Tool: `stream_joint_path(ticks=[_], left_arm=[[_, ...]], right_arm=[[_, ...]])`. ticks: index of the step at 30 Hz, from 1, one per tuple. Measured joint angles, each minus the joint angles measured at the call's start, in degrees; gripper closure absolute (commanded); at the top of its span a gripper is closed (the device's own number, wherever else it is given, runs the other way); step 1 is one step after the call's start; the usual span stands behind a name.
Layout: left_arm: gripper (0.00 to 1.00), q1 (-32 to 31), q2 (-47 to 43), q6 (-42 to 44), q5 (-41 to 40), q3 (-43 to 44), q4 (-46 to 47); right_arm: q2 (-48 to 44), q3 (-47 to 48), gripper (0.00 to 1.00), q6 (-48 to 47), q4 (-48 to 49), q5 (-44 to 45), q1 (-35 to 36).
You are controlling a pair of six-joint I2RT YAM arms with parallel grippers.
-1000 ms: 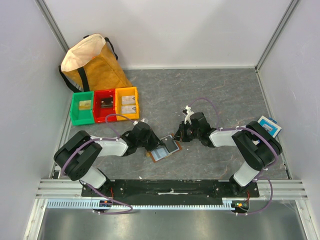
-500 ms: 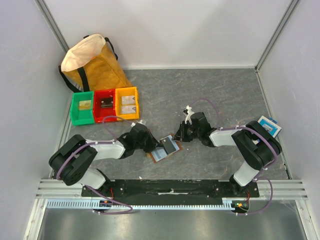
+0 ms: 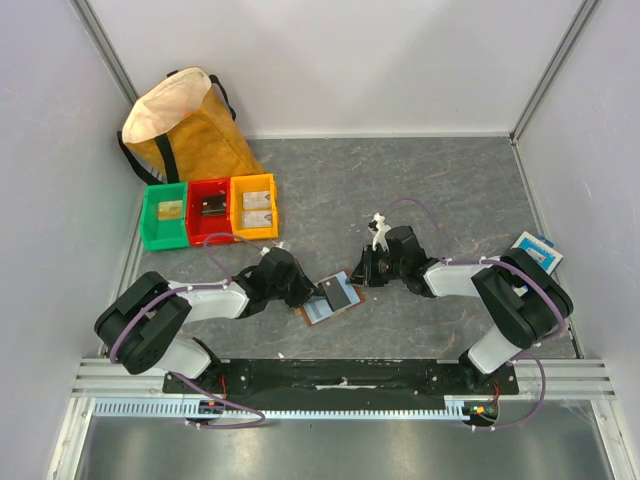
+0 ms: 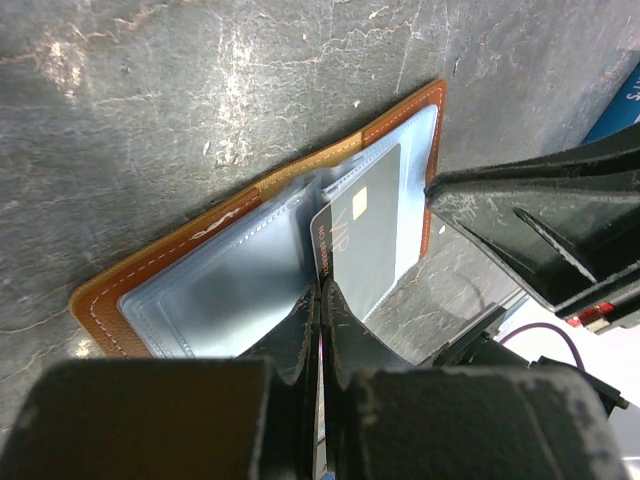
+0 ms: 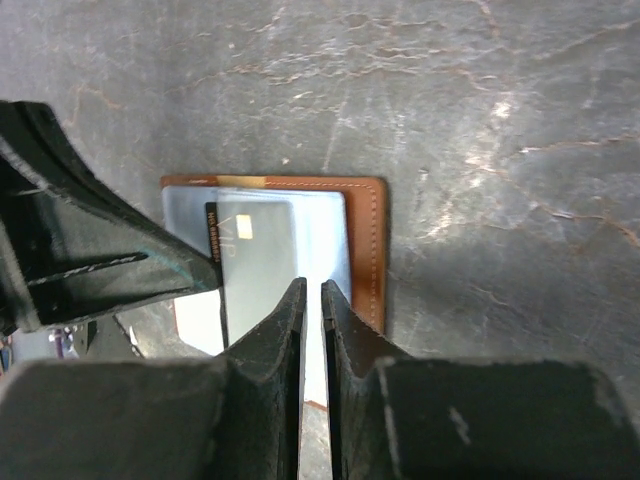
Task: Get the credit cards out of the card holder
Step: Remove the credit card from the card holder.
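Moved: since a second ago the left arm's elbow has dropped toward the lower left of the top view and its forearm lies flatter. The right arm's elbow has edged toward the right side.
Unmoved: the card holder [image 3: 318, 311] stays just below the middle of the top view, between the two grippers.
Left gripper [image 4: 320, 292]: fingers pressed together on the near edge of a credit card [image 4: 365, 235].
Credit card: dark grey, with a chip. It lies on the holder's right half, partly out of a clear pocket.
Card holder: lies open and flat, with a brown stitched rim and a pale blue-grey inside.
Right gripper [image 5: 311, 292]: fingers drawn in to a thin slit with nothing seen between them. Its tip is over the pale pocket beside the holder's right brown edge.
Surface: a mottled dark grey table [image 3: 440, 180] with pale veins. A black base bar [image 3: 340, 375] runs along the bottom edge.
Room: plain white walls [image 3: 350, 60] with metal corner posts.
Counts, left to right: one tan bag [image 3: 185, 125] at the upper left. Three bins in a row: green bin [image 3: 165, 243], red bin [image 3: 210, 239], yellow bin [image 3: 255, 233]. Two arms, one holder, one card in view, and one blue-and-white packet [image 3: 540, 252] at the far right.
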Motion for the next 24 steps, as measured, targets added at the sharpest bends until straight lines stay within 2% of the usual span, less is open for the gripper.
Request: stream_joint_path(ticks=[11,24], left_arm=[[0.98,0.0,0.3,0.0,0.0,0.7,-0.9],[0.98,0.0,0.1,0.0,0.0,0.6,-0.9]], right_arm=[[1.6,0.0,0.83,-0.2,3.7,-7.4,0.0],[4.1,1.2,0.87,0.6,1.0,-5.7,0.1]])
